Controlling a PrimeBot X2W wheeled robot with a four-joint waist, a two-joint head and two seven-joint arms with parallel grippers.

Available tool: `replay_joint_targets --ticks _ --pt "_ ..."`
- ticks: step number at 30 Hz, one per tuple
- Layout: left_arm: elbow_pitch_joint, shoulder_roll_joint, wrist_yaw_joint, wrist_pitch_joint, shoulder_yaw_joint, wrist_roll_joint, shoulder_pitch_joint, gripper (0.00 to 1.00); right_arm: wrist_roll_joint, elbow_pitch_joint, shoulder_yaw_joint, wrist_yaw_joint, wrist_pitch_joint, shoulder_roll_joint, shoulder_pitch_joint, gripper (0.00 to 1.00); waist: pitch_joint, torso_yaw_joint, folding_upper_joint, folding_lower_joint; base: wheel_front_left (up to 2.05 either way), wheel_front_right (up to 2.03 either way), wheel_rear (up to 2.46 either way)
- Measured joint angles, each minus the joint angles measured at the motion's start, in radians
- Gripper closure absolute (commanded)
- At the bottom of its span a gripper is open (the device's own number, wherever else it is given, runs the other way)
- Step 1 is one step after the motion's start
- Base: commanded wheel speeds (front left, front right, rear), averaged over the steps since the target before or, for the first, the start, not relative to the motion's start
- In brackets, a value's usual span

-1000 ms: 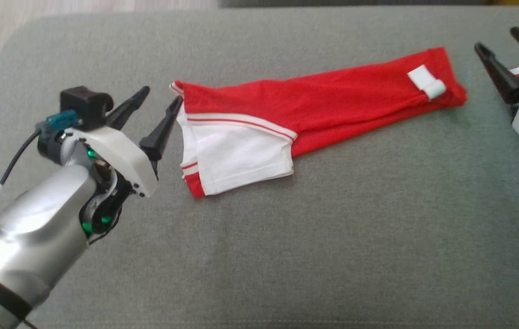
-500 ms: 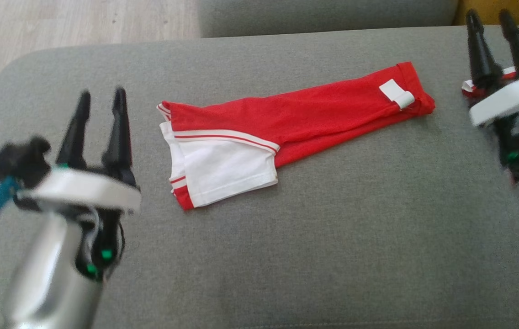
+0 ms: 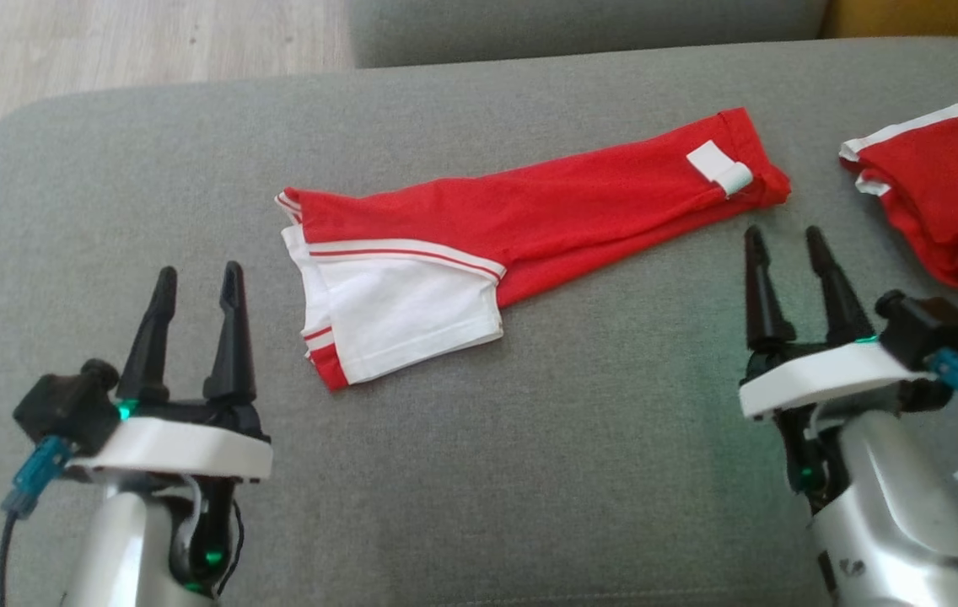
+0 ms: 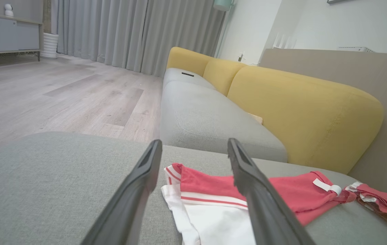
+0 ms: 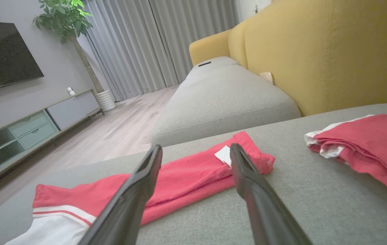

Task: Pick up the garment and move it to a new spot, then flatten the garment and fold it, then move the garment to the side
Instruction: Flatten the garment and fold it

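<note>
Garment (image 3: pixel 572 202), red with a white panel and striped trim at its left end, is lying folded into a long strip across the middle of the wide grey cushion (image 3: pixel 530 489), slanting up toward the right. A yellow backrest (image 4: pixel 302 109) is rising behind the cushion, and a second grey seat (image 4: pixel 207 119) is stretching away beyond it, beside pale wooden floor (image 4: pixel 60 92). Another red garment (image 3: pixel 943 211) with white trim is sitting bunched at the cushion's right edge, apart from the strip's end. Both grippers are hovering on the near side of the strip with fingers spread, gripping nothing: the left gripper (image 3: pixel 196 278) beside the white panel, the right gripper (image 3: pixel 783 238) just short of the red end, with bare grey fabric showing between each and the cloth. A small white tag (image 3: pixel 719 167) is curling up at that red end.
</note>
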Motion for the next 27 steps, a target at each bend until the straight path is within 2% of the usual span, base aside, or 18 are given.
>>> replay_joint_targets --ticks 5,10,14,17,20,27 --pt "0.024 -0.007 -0.02 0.0 -0.012 0.032 -0.006 0.0 -0.043 0.042 -0.076 0.0 0.005 0.008 -0.028 0.0 0.026 0.019 0.0 0.0 0.0 0.0 0.0" --pt "0.031 -0.013 -0.021 0.0 -0.026 0.032 -0.05 0.0 -0.081 0.136 -0.185 0.0 0.052 0.011 -0.134 0.0 0.068 0.051 0.0 0.0 0.0 0.0 0.0" --pt "0.043 -0.014 -0.021 0.0 -0.06 0.032 -0.087 0.0 -0.161 0.233 -0.283 0.0 0.092 0.009 -0.256 0.0 0.112 0.081 0.0 0.0001 0.0 0.0 0.0" --pt "0.052 -0.019 -0.021 0.0 -0.094 0.027 -0.111 0.0 -0.253 0.341 -0.399 0.0 0.128 -0.014 -0.359 0.0 0.149 0.125 0.0 0.0002 0.0 0.0 0.0" --pt "0.056 -0.019 -0.021 0.0 -0.098 0.012 -0.127 0.0 -0.327 0.415 -0.496 0.0 0.147 -0.044 -0.412 0.0 0.171 0.158 0.0 0.0002 0.0 0.0 0.0" --pt "0.057 -0.019 -0.021 0.0 -0.113 0.002 -0.132 0.0 -0.463 0.531 -0.639 0.0 0.201 -0.08 -0.467 0.0 0.204 0.208 0.0 0.0001 0.0 0.0 0.0"
